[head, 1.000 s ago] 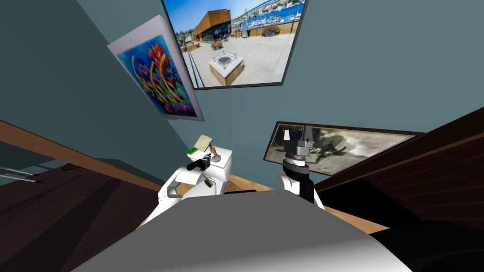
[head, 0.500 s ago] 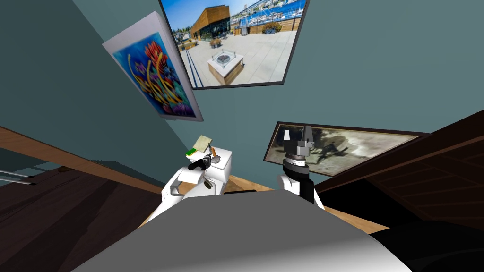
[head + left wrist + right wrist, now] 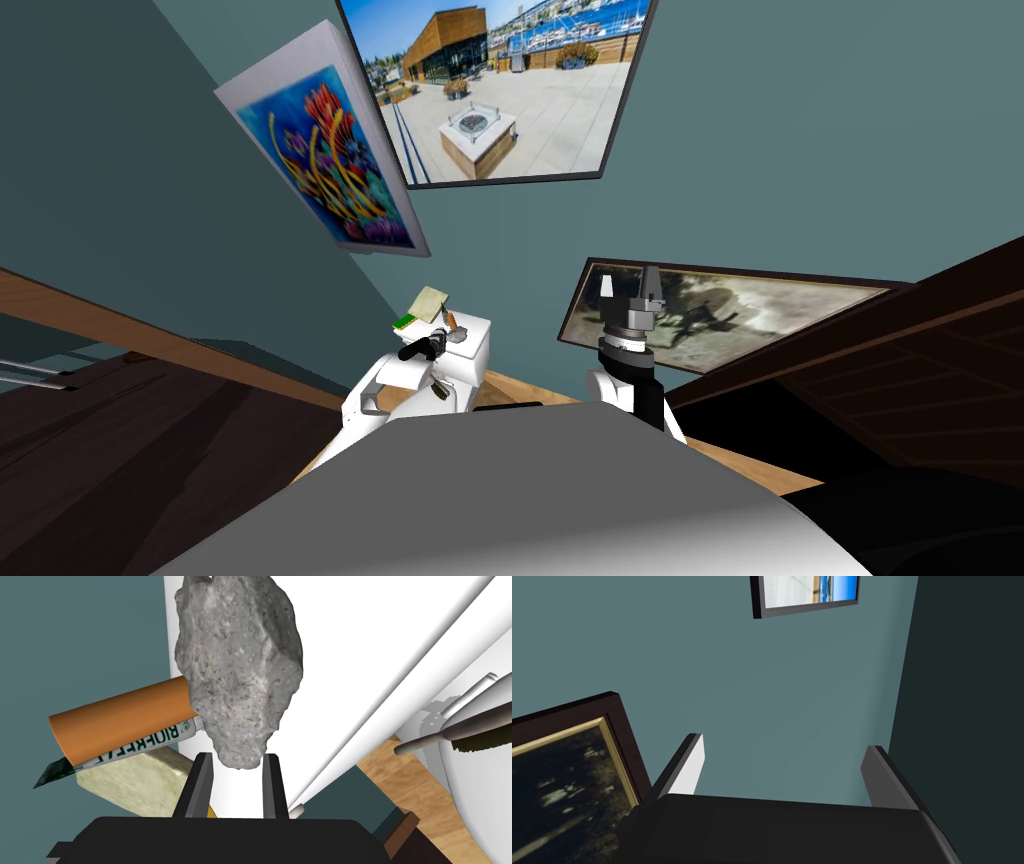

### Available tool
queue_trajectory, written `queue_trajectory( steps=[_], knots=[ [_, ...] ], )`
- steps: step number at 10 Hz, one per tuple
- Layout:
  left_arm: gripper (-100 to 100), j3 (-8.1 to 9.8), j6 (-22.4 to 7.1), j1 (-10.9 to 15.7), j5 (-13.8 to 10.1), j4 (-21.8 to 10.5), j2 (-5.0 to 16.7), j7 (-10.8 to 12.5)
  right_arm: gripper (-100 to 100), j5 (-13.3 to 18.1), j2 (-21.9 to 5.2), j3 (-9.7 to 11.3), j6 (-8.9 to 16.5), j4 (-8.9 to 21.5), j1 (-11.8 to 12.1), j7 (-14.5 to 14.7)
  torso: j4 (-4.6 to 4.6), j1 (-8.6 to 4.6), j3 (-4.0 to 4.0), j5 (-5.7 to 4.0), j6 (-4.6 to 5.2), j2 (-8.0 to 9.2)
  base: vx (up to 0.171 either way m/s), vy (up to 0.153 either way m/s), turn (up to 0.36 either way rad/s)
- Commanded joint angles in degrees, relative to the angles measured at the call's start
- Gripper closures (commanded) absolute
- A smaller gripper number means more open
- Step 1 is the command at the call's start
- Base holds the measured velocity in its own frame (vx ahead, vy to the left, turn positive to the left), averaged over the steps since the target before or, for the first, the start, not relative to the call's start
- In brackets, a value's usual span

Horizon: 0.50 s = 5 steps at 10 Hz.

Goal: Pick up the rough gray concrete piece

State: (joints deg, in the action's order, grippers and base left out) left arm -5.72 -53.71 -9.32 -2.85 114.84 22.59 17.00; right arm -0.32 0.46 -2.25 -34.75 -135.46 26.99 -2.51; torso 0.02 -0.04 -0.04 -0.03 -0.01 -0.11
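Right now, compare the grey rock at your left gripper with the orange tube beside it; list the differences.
The grey rock is rough, lumpy and mottled; the orange tube is a smooth cylinder. The rock's near tip sits between the left gripper's close-set fingers; the tube stands free, beside a beige block. Both are at the white stand.

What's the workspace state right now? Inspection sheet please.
Surface: white surface, against teal wall.
Job's things: grey concrete piece, near end between the left fingertips.
Clutter: orange tube behind the piece; tan block by the tube; brush off to the side.
Grippers: left gripper shut on the piece; right gripper open, raised.
Cables: nothing seen.
Surroundings: colourful picture on the wall; wood floor.
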Motion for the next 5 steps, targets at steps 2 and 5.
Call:
queue_trajectory(
  steps=[2,5],
  knots=[
    [100,-0.07,-1.3,-0.4,-0.2,1.9,0.5,0.3,0,0.0,0.0,0.0,0.0,0.0,0.0,0.0,0.00,0.00,0.00,0.00,0.00,0.00,-0.014,-0.002,0.011],
    [0,-0.09,-1.5,-0.8,-0.2,2.5,0.7,0.4,0,0.0,0.0,0.0,0.0,0.0,0.0,0.0,0.04,-0.02,0.09,-0.01,-0.01,0.14,-0.022,-0.001,0.009]
  ],
)
